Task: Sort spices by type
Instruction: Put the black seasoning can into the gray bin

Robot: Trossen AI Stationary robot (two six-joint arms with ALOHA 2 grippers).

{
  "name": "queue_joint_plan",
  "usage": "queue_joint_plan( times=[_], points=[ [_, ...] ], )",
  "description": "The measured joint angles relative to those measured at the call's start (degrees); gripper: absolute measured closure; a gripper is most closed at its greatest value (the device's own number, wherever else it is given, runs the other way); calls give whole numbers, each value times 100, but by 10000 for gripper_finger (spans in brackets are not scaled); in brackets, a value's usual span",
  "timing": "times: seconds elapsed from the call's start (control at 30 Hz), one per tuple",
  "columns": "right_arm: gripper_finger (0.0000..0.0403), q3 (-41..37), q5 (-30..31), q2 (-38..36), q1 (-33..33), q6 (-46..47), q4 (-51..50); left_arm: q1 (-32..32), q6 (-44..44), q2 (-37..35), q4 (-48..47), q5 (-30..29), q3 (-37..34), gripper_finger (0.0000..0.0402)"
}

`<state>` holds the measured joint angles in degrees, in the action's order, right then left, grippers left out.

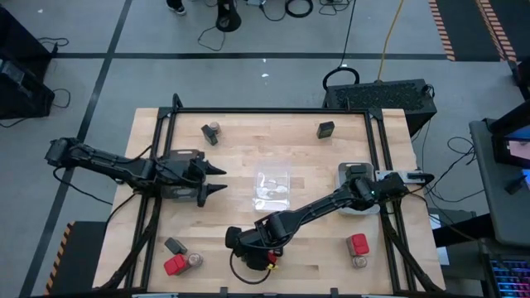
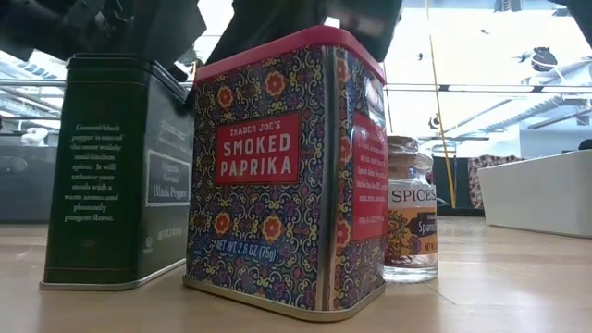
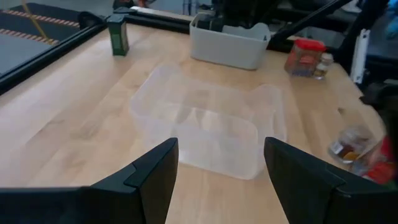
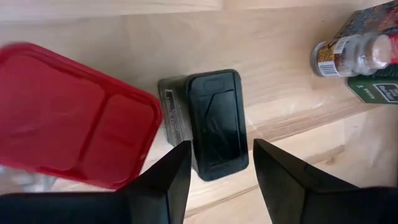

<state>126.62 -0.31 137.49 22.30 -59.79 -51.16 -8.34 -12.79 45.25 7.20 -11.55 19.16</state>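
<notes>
Hovering over the near middle of the surface (image 4: 280,37), my right tool (image 4: 221,152) slants down at a black box (image 4: 214,118) that stands upright beneath it. The fingers are spread and released, one on each side of the box's lid, and as far as I can see they grip nothing. A red box (image 4: 68,112) sits just beside the black one, close to my one finger, and a round jar (image 4: 348,53) stands farther off with two other tins.

To do this pick well, I judge that I should come down squarely, so that the finger on the red box's side slips into the narrow gap without nudging that box. I would clench on the two long flat sides, low enough that the lid cannot slip free, then lift straight up.

My left tool (image 3: 221,168) waits released, facing the clear tray (image 3: 205,124) in the middle of the surface.
</notes>
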Motion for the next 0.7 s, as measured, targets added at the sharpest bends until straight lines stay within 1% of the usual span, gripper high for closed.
queue_joint_plan(
  times=[0.17, 0.47, 0.57, 0.7],
  points=[
    [248, 10, 42, 113, -12, -237, 64, 0, 11, 2, -31, 15, 0, 160],
    [248, 10, -16, 127, -21, -257, 200, 0, 115, 2, -20, 24, 0, 160],
    [248, 10, -282, 131, -23, -183, 203, 0, 115, 2, -19, 34, 0, 160],
    [248, 7, -432, 137, -34, 133, 294, 0, 117, 2, -19, 37, 0, 160]
  ],
)
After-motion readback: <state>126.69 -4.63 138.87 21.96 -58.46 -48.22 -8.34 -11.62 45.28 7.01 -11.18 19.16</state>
